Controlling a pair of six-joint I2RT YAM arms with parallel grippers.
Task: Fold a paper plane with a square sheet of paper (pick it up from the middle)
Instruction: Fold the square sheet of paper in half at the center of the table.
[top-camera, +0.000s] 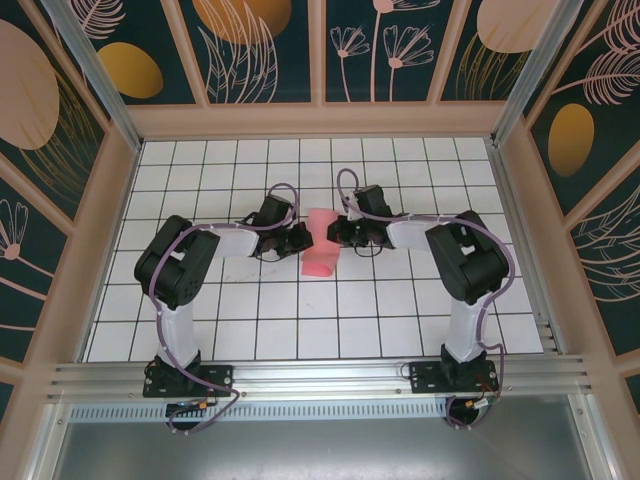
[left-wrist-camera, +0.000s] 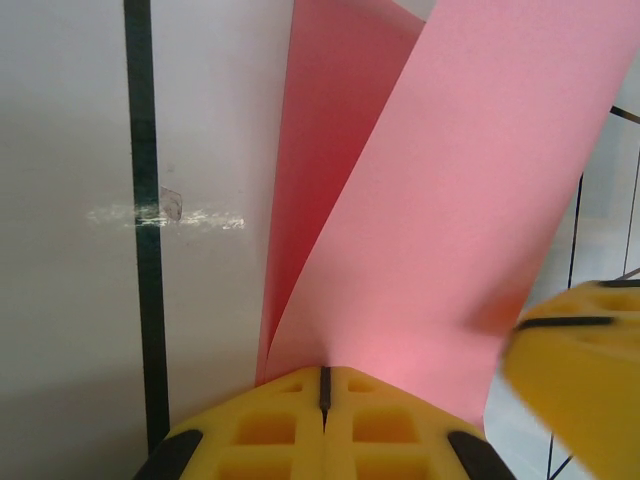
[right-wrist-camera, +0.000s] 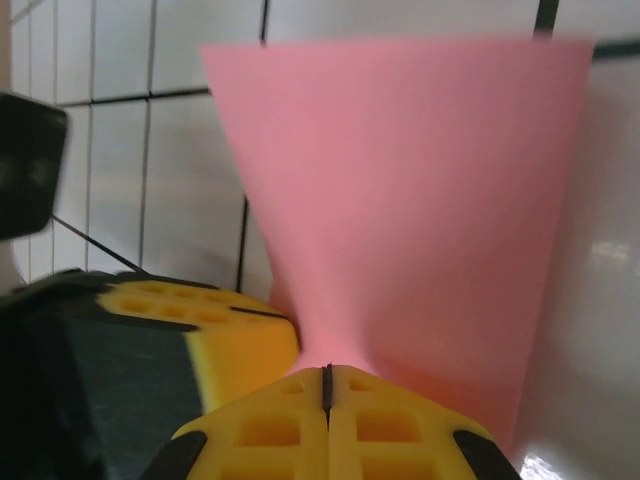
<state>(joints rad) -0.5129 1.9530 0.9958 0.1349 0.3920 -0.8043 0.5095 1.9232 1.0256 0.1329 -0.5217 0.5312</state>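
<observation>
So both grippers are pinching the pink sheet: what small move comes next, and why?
The left gripper and right gripper are shut on the square sheet of paper, which curls over loosely, uncreased; I'd probably lower it to the table and flatten the bend.

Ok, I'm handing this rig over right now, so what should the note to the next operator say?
Left gripper: jaws shut on the thin pink-red square sheet of paper.
Right gripper: jaws shut on the same sheet, from the opposite side.
Sheet: mid-way across the white gridded table, curved over between the two arms, its layers apart.
Done: sheet gripped and bent.
Left: no flat crease or plane shape yet; likely every fold is still to make.
</observation>
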